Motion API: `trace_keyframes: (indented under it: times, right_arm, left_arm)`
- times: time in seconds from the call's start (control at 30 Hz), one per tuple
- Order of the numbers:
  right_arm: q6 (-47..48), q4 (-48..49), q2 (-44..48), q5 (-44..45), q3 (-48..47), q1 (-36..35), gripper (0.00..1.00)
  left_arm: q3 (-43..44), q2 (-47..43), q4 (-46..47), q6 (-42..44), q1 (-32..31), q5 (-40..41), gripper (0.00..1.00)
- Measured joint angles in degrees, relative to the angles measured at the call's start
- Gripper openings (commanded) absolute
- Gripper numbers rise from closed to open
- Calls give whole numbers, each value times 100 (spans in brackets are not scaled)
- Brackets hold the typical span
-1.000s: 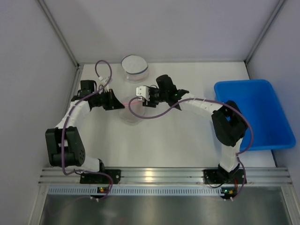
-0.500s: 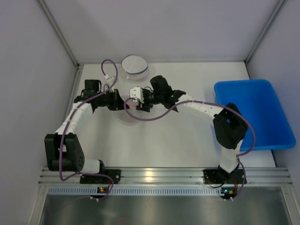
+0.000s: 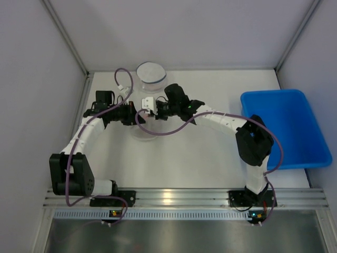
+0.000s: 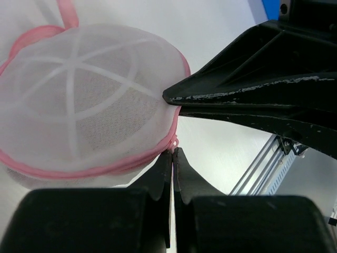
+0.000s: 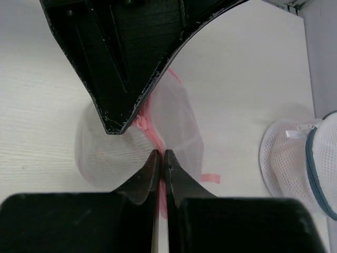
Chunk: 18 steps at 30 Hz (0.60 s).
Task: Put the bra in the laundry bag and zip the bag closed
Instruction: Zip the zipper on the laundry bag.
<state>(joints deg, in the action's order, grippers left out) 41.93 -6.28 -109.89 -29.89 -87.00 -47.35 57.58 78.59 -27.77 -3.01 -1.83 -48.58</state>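
The laundry bag (image 3: 144,129) is a white mesh dome with a pink zipper, lying on the table between both arms. In the left wrist view the laundry bag (image 4: 84,105) fills the upper left. My left gripper (image 4: 172,153) is shut, with a pink bit of the zipper at the bag's rim pinched between its tips. My right gripper (image 5: 160,154) is shut on the pink zipper band (image 5: 150,126) of the laundry bag (image 5: 181,124), just below the left gripper's fingers (image 5: 126,63). The two grippers meet tip to tip over the bag. The bra is hidden.
A second mesh bag (image 3: 151,75) with blue trim stands at the back of the table, also seen as the blue-trimmed bag (image 5: 300,163) in the right wrist view. A blue bin (image 3: 284,129) sits at the right. A pink loop (image 5: 209,178) sticks out of the bag's side.
The right gripper has moved left onto the bag and its jaws have closed on the zipper band. The left arm shifted right toward the bag earlier and is still moving.
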Motion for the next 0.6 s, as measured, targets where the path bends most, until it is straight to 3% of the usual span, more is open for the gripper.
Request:
trace_keyframes:
  times: [0.37, 0.47, 0.5, 0.6]
  right_arm:
    - [551, -15, 201, -24, 570, 494, 2]
    - [616, -76, 203, -2, 557, 656, 35]
    - [625, -127, 203, 33, 544, 693, 54]
    - [614, -334, 203, 122, 457, 778, 60]
  left_arm:
    - [-236, -9, 0, 179, 509, 321, 0]
    - [-264, -11, 0, 271, 516, 229, 0]
    - [-264, -9, -11, 282, 518, 195, 0]
    - [-264, -11, -17, 293, 529, 66, 0]
